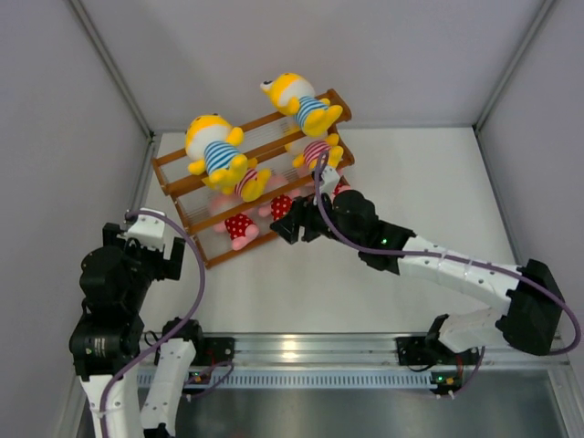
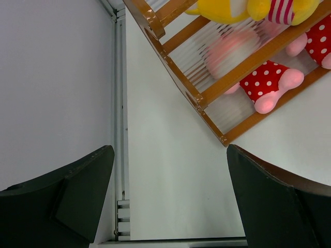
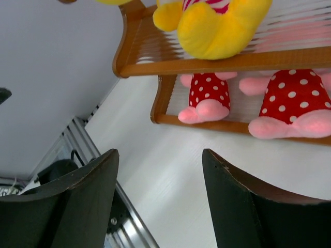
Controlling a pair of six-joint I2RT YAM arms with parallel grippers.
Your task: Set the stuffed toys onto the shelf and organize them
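The shelf [image 1: 187,181] stands slanted at the back left of the table. Two yellow stuffed toys in blue-white stripes [image 1: 215,146] [image 1: 298,99] sit on its top tier. Two yellow ones in pink-white stripes [image 1: 248,183] [image 1: 318,151] sit on the middle tier. Pink toys in red dotted outfits [image 1: 239,225] [image 3: 207,98] [image 3: 292,106] rest on the bottom tier. My right gripper [image 1: 292,224] [image 3: 159,155] hovers just in front of the bottom tier, open, nothing between its fingers. My left gripper [image 1: 161,246] [image 2: 169,150] is open and empty, near the shelf's front left corner [image 2: 223,138].
Grey enclosure walls [image 1: 73,109] close in on the left, back and right. A metal rail [image 1: 301,347] runs along the table's near edge. The table's left edge channel [image 2: 120,155] lies under my left gripper.
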